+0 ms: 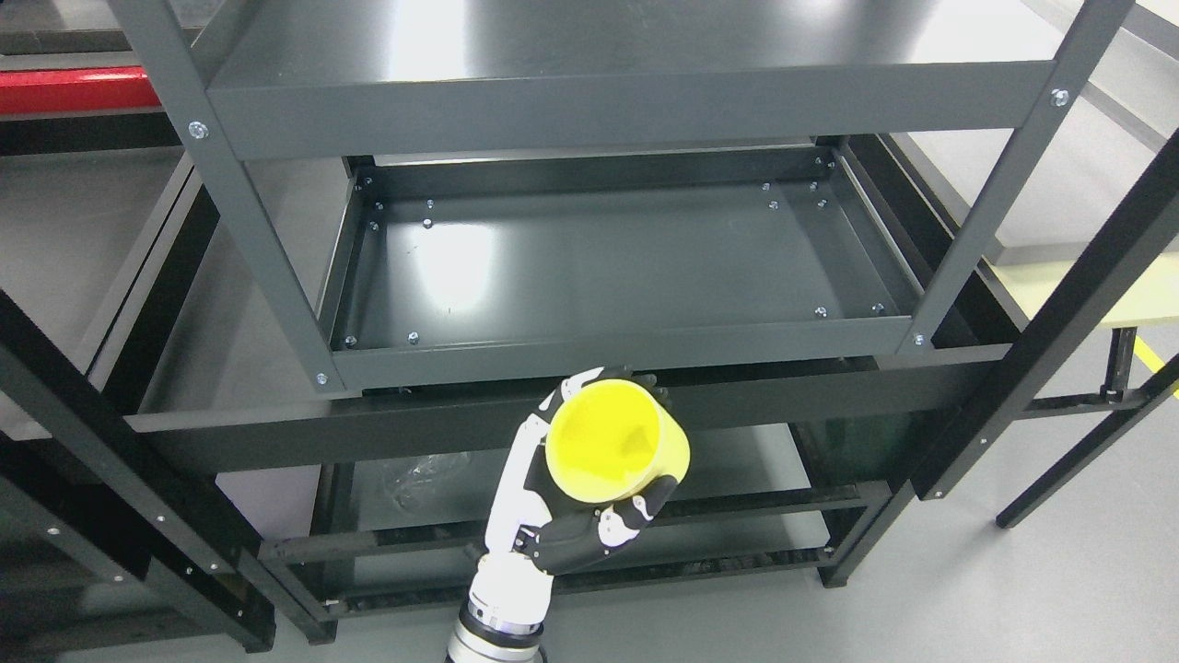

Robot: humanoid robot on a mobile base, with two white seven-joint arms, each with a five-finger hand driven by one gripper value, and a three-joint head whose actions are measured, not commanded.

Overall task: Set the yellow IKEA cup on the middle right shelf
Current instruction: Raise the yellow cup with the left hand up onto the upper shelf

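The yellow cup (615,447) is tilted with its open mouth facing up toward the camera. My left hand (656,433) is shut on it, fingers wrapped over the far side and the thumb under the near side. The arm comes up from the bottom edge, left of the middle. Hand and cup hang in front of the dark grey shelf unit, just below the front rim of its middle shelf (626,357) and near that rim's centre. The middle shelf's tray holds nothing. My right arm does not show.
The top shelf (626,106) overhangs the middle one. A lower shelf (746,456) holds crumpled clear plastic (419,474). Upright grey posts (244,212) flank the opening. Black rack frames stand at left (101,433) and right (1068,313). A pale yellow tabletop (1096,281) lies at right.
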